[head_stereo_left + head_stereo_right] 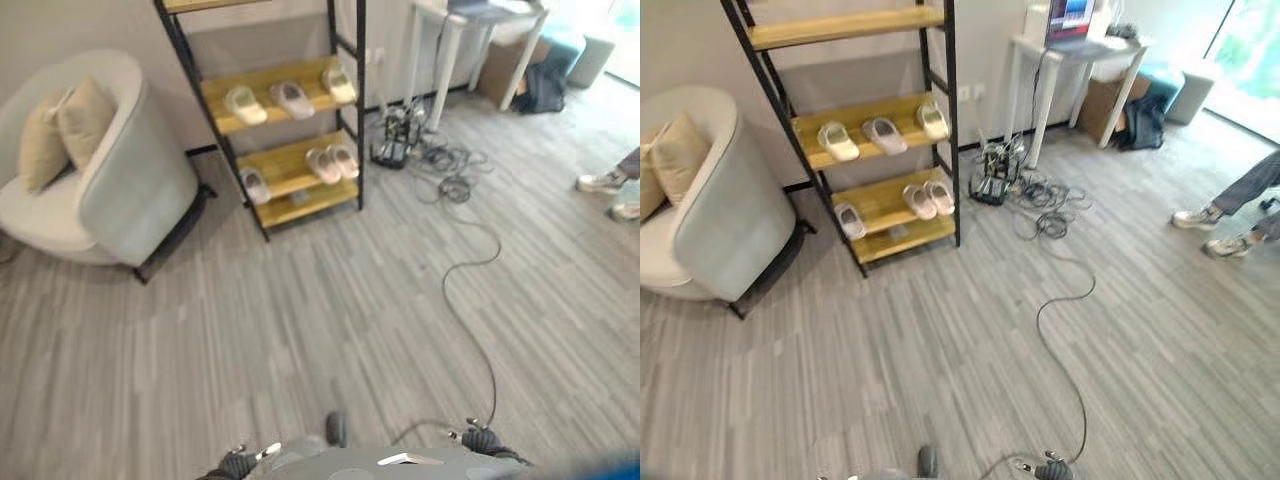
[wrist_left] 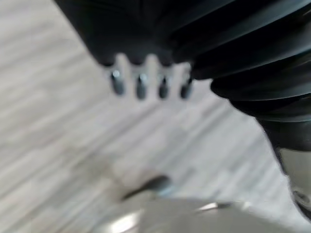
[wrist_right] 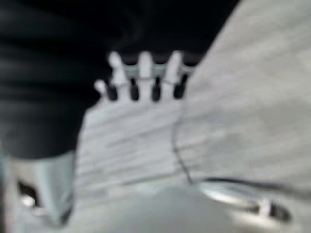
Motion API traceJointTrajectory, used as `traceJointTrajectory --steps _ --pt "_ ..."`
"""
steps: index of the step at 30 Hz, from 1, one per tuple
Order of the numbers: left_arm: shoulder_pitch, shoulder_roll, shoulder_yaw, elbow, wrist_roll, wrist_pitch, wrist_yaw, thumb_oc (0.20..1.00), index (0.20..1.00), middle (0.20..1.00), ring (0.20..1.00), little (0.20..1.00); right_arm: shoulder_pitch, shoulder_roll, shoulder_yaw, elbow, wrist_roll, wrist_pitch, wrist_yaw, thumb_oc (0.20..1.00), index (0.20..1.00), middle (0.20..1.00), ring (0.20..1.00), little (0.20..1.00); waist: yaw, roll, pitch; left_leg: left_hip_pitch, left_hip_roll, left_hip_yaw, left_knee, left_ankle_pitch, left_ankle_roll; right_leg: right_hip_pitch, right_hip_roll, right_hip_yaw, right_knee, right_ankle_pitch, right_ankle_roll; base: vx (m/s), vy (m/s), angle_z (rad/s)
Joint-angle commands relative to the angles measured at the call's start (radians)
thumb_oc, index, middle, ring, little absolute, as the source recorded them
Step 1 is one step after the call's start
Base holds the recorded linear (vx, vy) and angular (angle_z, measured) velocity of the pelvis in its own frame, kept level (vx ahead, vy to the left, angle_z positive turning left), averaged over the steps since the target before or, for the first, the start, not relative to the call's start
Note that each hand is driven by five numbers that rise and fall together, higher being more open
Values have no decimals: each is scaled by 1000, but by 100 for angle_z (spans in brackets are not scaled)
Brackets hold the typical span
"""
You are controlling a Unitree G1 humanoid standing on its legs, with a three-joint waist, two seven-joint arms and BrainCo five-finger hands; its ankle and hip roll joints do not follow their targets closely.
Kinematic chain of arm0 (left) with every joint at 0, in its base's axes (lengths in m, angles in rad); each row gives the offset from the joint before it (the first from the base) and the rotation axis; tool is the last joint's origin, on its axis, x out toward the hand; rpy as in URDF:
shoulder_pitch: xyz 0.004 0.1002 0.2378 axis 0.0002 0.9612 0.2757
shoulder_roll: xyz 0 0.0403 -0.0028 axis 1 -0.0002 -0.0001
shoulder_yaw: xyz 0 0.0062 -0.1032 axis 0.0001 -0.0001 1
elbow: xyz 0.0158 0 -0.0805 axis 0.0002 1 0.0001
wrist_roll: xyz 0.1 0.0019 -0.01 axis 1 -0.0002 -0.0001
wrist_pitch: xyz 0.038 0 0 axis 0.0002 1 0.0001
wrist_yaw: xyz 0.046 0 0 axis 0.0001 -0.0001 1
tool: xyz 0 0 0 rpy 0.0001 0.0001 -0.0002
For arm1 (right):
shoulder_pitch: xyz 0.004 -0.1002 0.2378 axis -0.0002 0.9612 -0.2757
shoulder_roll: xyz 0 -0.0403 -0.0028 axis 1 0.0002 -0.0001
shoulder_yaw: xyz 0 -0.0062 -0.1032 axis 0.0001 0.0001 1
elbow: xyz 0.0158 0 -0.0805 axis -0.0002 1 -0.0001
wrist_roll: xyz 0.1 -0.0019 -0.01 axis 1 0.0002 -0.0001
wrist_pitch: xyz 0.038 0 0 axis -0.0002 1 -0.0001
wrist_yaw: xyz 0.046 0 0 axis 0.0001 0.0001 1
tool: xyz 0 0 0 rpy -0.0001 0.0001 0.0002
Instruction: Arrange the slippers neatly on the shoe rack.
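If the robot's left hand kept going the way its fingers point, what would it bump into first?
Probably just the floor. The left hand hangs with straight fingers holding nothing, and past the fingertips there is bare grey wood-look flooring. How far off the floor lies is hard to judge.

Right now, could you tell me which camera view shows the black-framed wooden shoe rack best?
The right eye view: the black-framed wooden shoe rack shows three shelves. The left eye view cuts off its top; both wrist views show floor.
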Motion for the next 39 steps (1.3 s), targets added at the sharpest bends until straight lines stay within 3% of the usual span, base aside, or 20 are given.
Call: traceJointTrajectory --steps 1,2,4,8,10,12,14,16,17,19,20,21,22,23,24,25,26,34,39 --pt "-46 5 10 -39 -46 -18 16 1000 1000 1000 1000 1000 -6 36 -22 -40 -43 -10 3 1000 1000 1000 1000 1000 -9 79 51 -12 41 -58 101 -90 -60 66 -65 57 -364 136 -15 343 113 50" --pt "-46 6 10 -39 -47 -18 16 1000 1000 1000 1000 1000 -5 37 -21 -41 -43 -10 3 1000 1000 1000 1000 1000 -14 75 56 -7 37 -62 102 -92 -60 71 -70 54 -359 130 -15 449 36 22" --pt "-60 -5 14 -48 -90 -32 23 1000 1000 1000 1000 1000 3 36 -15 -16 -59 -1 11 1000 1000 1000 1000 1000 -33 81 59 18 35 -89 124 -129 -73 35 -89 55 -535 82 -23 364 -89 37" --pt "-65 -33 -17 -66 -62 -48 33 1000 1000 1000 1000 1000 3 9 -34 69 -63 1 10 1000 1000 1000 1000 1000 -73 70 61 87 19 -126 138 -194 -106 23 -79 162 -890 153 32 346 -162 66" --pt "-59 -44 -19 -62 -74 -48 31 1000 1000 1000 1000 1000 1 10 -43 110 -68 10 12 1000 1000 1000 1000 1000 -87 75 57 113 26 -136 138 -208 -114 25 -70 175 -900 161 40 334 -212 58" --pt "-47 -55 -16 -58 -97 -43 30 1000 1000 1000 1000 1000 -2 13 -45 127 -67 9 12 1000 1000 1000 1000 1000 -86 76 34 143 51 -164 137 -215 -130 45 -41 207 -871 143 23 310 -259 26" --pt "-50 -51 7 -45 -150 -40 21 1000 1000 1000 1000 1000 -19 -6 -37 137 -67 2 18 1000 1000 1000 1000 1000 -77 79 14 132 94 -191 172 -195 -162 61 -11 180 -842 92 -9 222 -301 -9" --pt "-52 -50 12 -49 -165 -41 18 1000 1000 1000 1000 1000 -24 -11 -38 137 -65 0 18 1000 1000 1000 1000 1000 -73 77 13 114 104 -198 204 -184 -174 73 -7 163 -840 75 -20 96 -221 49" --pt "-67 -48 29 -63 -213 -50 27 1000 1000 1000 1000 1000 -44 -26 -42 143 -58 -7 16 1000 1000 1000 1000 1000 -52 58 22 17 127 -183 351 -117 -205 124 -19 105 -863 52 -44 36 -199 81" --pt "-68 -50 32 -74 -234 -53 26 1000 1000 1000 1000 1000 -45 -30 -41 142 -57 -9 14 1000 1000 1000 1000 1000 -46 47 29 -22 144 -155 424 -102 -201 145 -24 89 -871 42 -56 52 -184 66" --pt "-68 -55 40 -82 -267 -53 30 1000 1000 1000 1000 1000 -56 -41 -46 144 -44 -8 9 1000 1000 1000 1000 1000 -30 21 50 -86 181 -70 511 -96 -184 188 -26 55 -874 12 -80 59 -145 97" --pt "-71 -55 42 -76 -263 -51 30 1000 1000 1000 1000 1000 -60 -43 -50 150 -32 -10 5 1000 1000 1000 1000 1000 -23 10 56 -114 190 -42 499 -102 -179 199 -29 38 -874 1 -83 169 -141 103" --pt "-67 -57 45 -45 -243 -41 27 1000 1000 1000 1000 1000 -70 -41 -60 158 -9 -10 -4 1000 1000 1000 1000 1000 -8 -5 51 -159 202 -15 404 -122 -174 225 -35 6 -881 -16 -76 193 -3 78" --pt "-60 -63 40 -37 -241 -34 23 1000 1000 1000 1000 1000 -72 -38 -63 160 5 -16 -3 1000 1000 1000 1000 1000 0 -5 52 -185 218 -4 343 -84 -179 242 -35 -9 -886 -16 -70 277 73 76" --pt "-52 -64 48 -17 -239 -31 19 1000 1000 1000 1000 1000 -86 -38 -62 160 3 -13 -2 1000 1000 1000 1000 1000 8 0 45 -156 209 -24 286 -84 -183 236 -32 -2 -873 -22 -69 327 156 68" --pt "-43 -61 63 22 -236 -26 27 1000 1000 1000 1000 1000 -94 -24 -46 150 -18 -15 -5 1000 1000 1000 1000 1000 18 4 39 -132 176 -79 226 -70 -184 239 -34 -2 -837 -31 -62 408 248 9" --pt "-37 -59 81 42 -243 -18 28 1000 1000 1000 1000 1000 -104 -23 -34 136 -38 -12 -2 1000 1000 1000 1000 1000 23 1 27 -116 146 -89 217 -80 -177 243 -48 7 -824 -21 -51 376 244 -37" --pt "-51 -21 73 -10 -183 -28 45 1000 1000 1000 1000 1000 -129 -14 -9 66 -49 -22 3 1000 1000 1000 1000 1000 33 16 -20 -51 105 -45 157 -104 -149 274 -87 38 -884 21 -9 166 124 -19" --pt "-69 -7 38 -36 -118 -32 62 1000 1000 1000 1000 1000 -144 -31 7 43 -92 -29 -9 1000 1000 1000 1000 1000 31 21 -32 -27 103 -38 114 -96 -145 285 -95 32 -919 34 5 39 47 10"
